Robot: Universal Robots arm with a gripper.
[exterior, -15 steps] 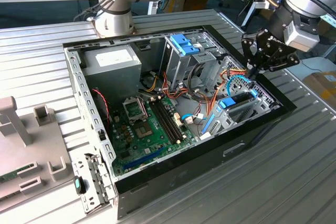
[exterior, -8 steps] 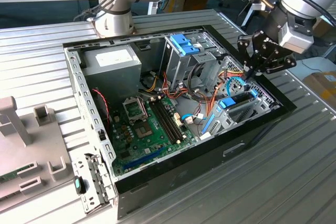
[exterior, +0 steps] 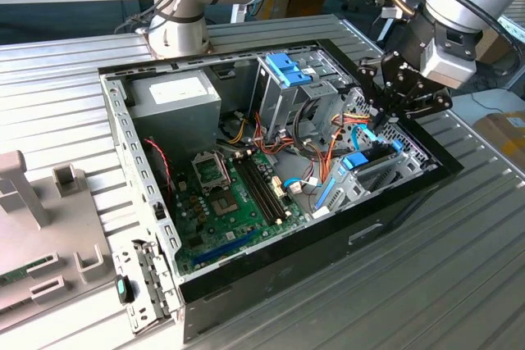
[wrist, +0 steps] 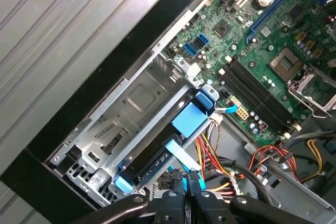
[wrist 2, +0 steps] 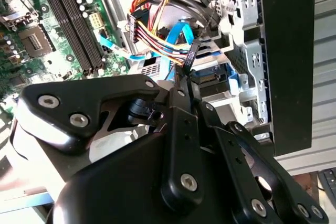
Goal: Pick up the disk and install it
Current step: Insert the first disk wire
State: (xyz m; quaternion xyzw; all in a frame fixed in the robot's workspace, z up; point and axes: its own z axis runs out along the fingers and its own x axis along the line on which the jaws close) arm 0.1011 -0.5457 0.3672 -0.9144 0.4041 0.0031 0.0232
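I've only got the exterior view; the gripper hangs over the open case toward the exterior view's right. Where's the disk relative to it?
Observer: In the first wrist view the disk sits in the grey metal bay by the case's black wall, close beside the gripper.
Operator: Anything between them?
Observer: A pale blue flat cable runs from the disk's side toward the gripper's tip.
Operator: And ahead of the tip?
Observer: In the second wrist view, a bundle of red, yellow and orange wires sits just beyond it.
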